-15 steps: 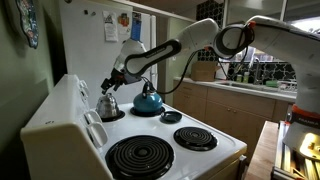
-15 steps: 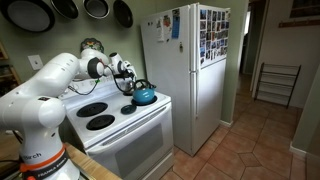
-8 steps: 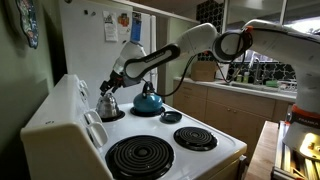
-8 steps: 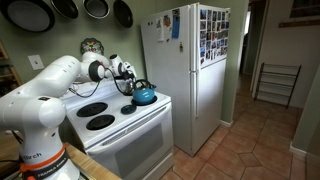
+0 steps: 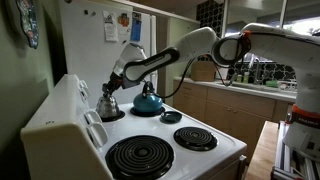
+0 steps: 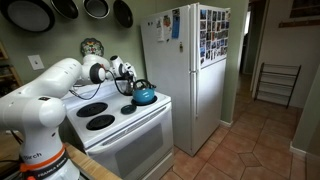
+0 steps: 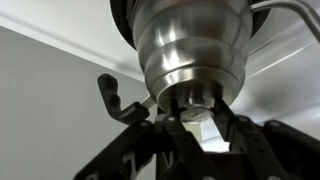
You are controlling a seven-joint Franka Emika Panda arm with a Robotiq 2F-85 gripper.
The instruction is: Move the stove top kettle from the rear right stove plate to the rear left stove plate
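Observation:
The stove top kettle (image 5: 107, 103), small and shiny silver, stands on the rear right stove plate (image 5: 112, 116) beside the stove's back panel. My gripper (image 5: 110, 87) reaches down onto its top. In the wrist view the kettle (image 7: 190, 50) fills the upper middle, and my gripper (image 7: 195, 120) is shut on the knobbed top of its lid, one black finger (image 7: 168, 135) on each side. The rear left stove plate (image 5: 140, 156), the largest coil with a black rim, lies bare. From the other side my gripper (image 6: 127, 76) hides most of the kettle.
A teal-blue kettle (image 5: 148, 99) (image 6: 144, 96) with a black handle stands right next to the silver one. Two smaller burners (image 5: 195, 138) (image 5: 171, 117) lie along the stove's front. A white fridge (image 6: 190, 70) stands beside the stove, and pans (image 6: 85, 9) hang on the wall.
The jaws have closed on the top of the silver kettle. The arm and both kettles have hardly moved.

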